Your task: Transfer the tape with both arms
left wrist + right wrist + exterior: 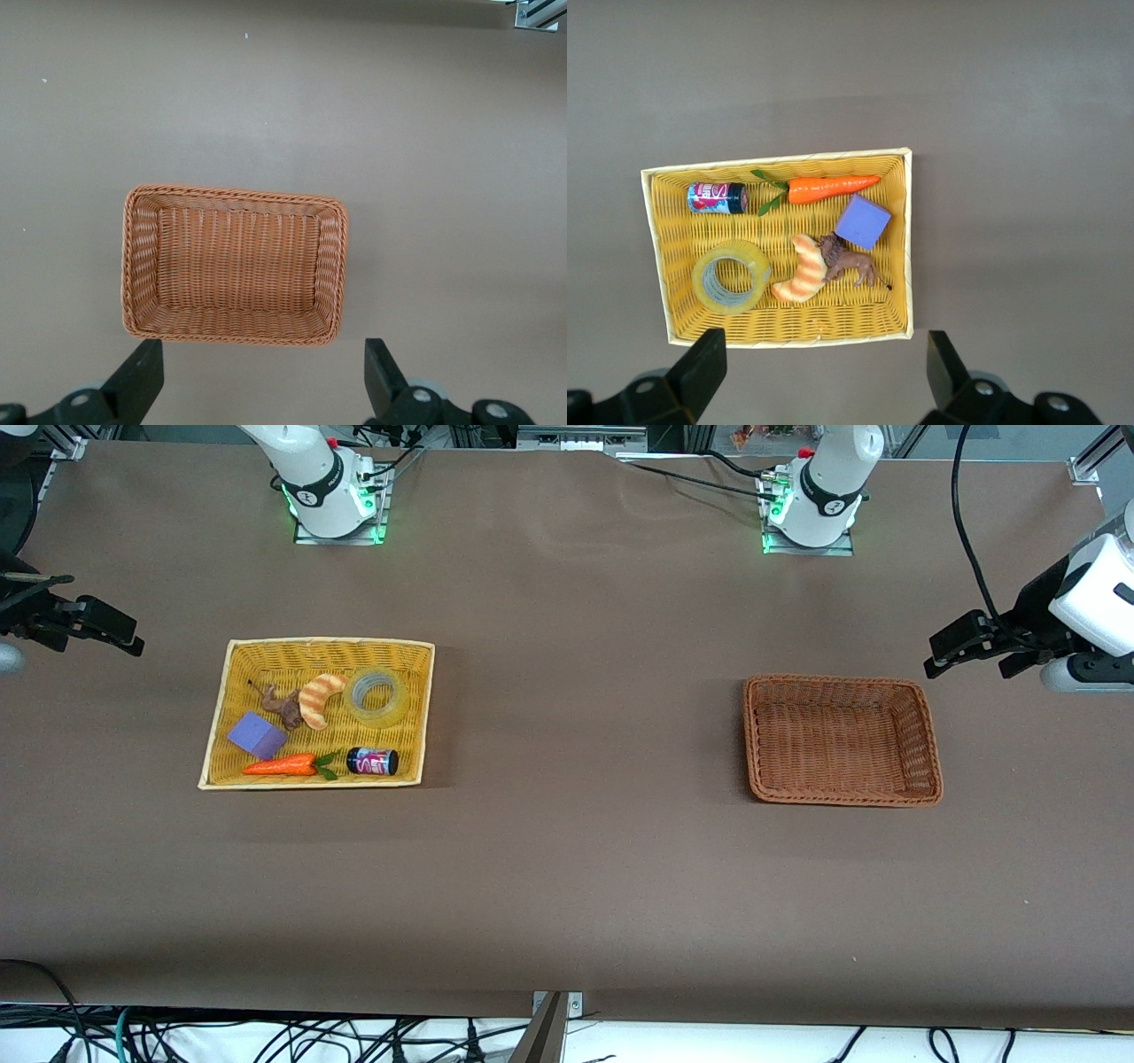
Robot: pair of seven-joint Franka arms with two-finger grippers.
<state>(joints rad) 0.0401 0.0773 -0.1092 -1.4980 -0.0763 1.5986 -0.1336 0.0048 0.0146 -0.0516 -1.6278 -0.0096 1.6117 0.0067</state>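
Note:
The tape (376, 695), a translucent yellowish roll, lies flat in the yellow wicker basket (328, 641), in the corner nearest the right arm's base, beside the striped croissant (319, 700). It also shows in the right wrist view (731, 277). My right gripper (124, 638) hangs open and empty over bare table at the right arm's end, apart from the yellow basket (780, 160); its jaws stand wide (824, 354). My left gripper (943, 657) hangs open and empty over the table at the left arm's end, beside the brown basket (833, 682); its jaws stand wide (263, 363).
The yellow basket also holds a brown toy animal (282, 707), a purple block (257, 735), a carrot (282, 765) and a small dark can (372, 761). The brown wicker basket (235, 193) holds nothing. Bare table lies between the baskets.

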